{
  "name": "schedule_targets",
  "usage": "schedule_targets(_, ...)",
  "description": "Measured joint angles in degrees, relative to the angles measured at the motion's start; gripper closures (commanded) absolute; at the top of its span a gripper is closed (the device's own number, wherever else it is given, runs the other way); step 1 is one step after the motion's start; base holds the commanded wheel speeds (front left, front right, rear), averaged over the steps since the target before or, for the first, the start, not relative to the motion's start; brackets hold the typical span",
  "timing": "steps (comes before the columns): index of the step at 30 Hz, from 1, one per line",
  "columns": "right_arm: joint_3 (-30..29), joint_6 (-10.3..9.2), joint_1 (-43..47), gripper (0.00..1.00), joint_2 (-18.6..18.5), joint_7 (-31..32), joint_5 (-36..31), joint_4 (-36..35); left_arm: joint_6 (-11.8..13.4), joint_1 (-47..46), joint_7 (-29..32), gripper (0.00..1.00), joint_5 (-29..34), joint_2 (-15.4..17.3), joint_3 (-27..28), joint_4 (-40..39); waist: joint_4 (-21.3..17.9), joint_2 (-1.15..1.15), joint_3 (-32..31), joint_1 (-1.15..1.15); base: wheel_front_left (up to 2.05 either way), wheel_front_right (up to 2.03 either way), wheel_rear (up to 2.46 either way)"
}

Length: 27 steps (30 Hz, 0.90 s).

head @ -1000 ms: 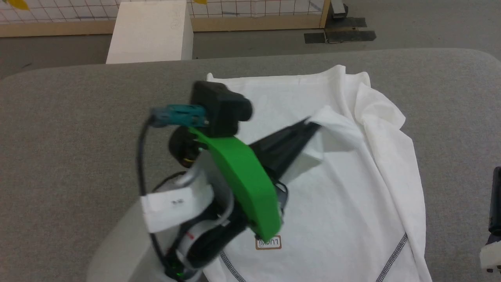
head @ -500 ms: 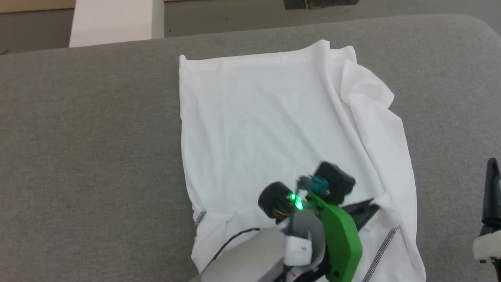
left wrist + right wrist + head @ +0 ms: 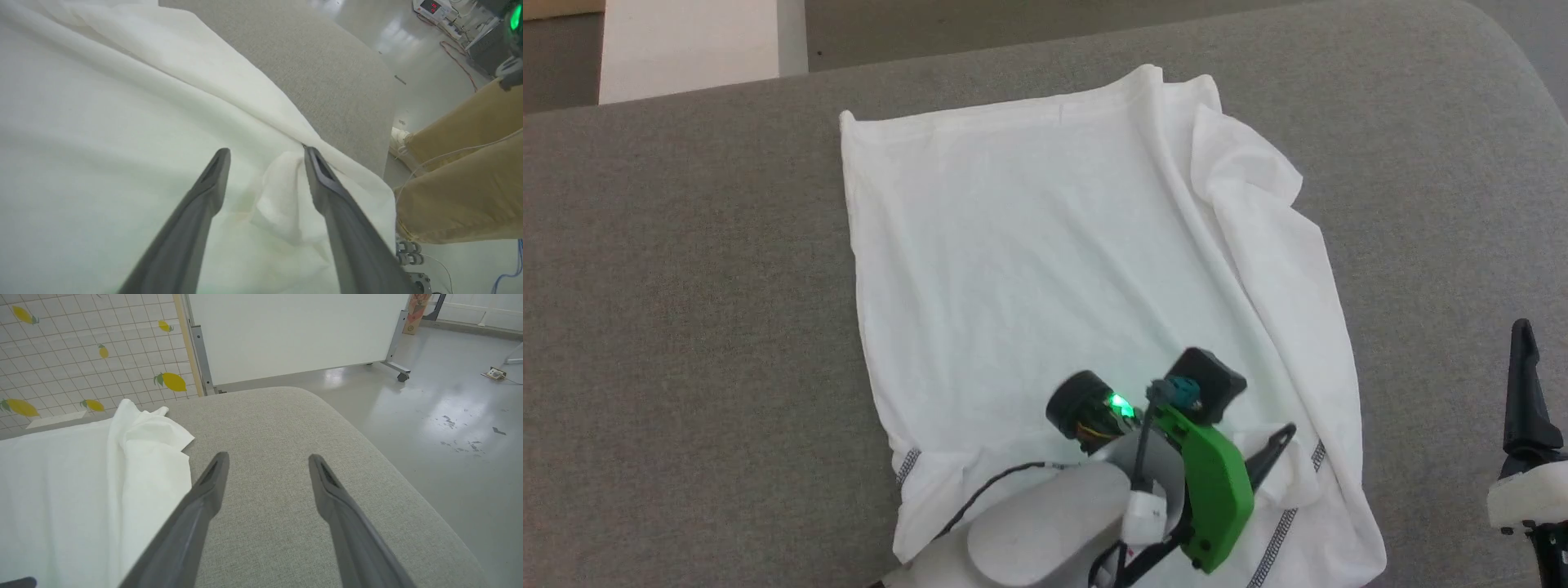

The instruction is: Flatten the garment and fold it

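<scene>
Left gripper (image 3: 265, 153), jaws spread wide and empty, hovers over a bunched fold of the white long-sleeved shirt (image 3: 1029, 269) beneath it (right gripper (image 3: 267, 457) open, idle); folding likely underway, fresh pinch needed next

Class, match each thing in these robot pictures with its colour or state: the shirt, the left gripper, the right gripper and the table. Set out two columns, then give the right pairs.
Things
1. shirt
2. left gripper
3. right gripper
4. table

Colours or states
A. grey, with a woven cover
B. open over bare table, beside the shirt
C. white, spread out, bunched along its right edge
D. open, with a fold of shirt between its fingers

Pairs: 1-C, 2-D, 3-B, 4-A
</scene>
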Motion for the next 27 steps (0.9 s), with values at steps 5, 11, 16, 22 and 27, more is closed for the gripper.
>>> schedule_targets(5, 0.2, 0.0, 1.26, 0.0, 0.0, 1.91, -0.6, -1.93, 7.42, -0.49, -14.99, 0.0, -5.3, 8.94, 15.91, -12.58, 1.14, 0.0, -4.01, 0.0, 0.0, 0.0, 0.0)
schedule_targets(11, -0.48, 0.0, 3.45, 0.0, -0.01, 2.83, -0.81, -3.0, 19.08, 14.06, -20.82, 0.0, -4.81, 28.6, 29.28, -28.61, 2.71, 0.0, -6.41, 0.0, 0.0, 0.0, 0.0)
schedule_targets(16, -0.42, 0.0, 4.93, 0.0, 0.01, 3.35, -0.65, -3.37, 24.72, 26.05, -22.24, 0.0, -3.03, 32.9, 37.65, -36.98, 4.97, 0.0, -7.64, 0.0, 0.0, 0.0, 0.0)
schedule_targets(22, 0.07, 0.0, 5.8, 0.0, 0.01, 3.32, 0.59, -3.0, 25.94, 37.15, -22.49, 0.0, 6.8, 28.27, 45.28, -42.1, 7.83, 0.0, -8.44, 0.0, 0.0, 0.0, 0.0)
schedule_targets(27, 0.12, 0.0, 6.02, 0.0, 0.01, 2.41, 1.66, -1.41, 23.42, 44.92, -22.5, 0.0, 12.73, 20.96, 49.9, -41.59, 9.52, 0.0, -8.47, 0.0, 0.0, 0.0, 0.0)
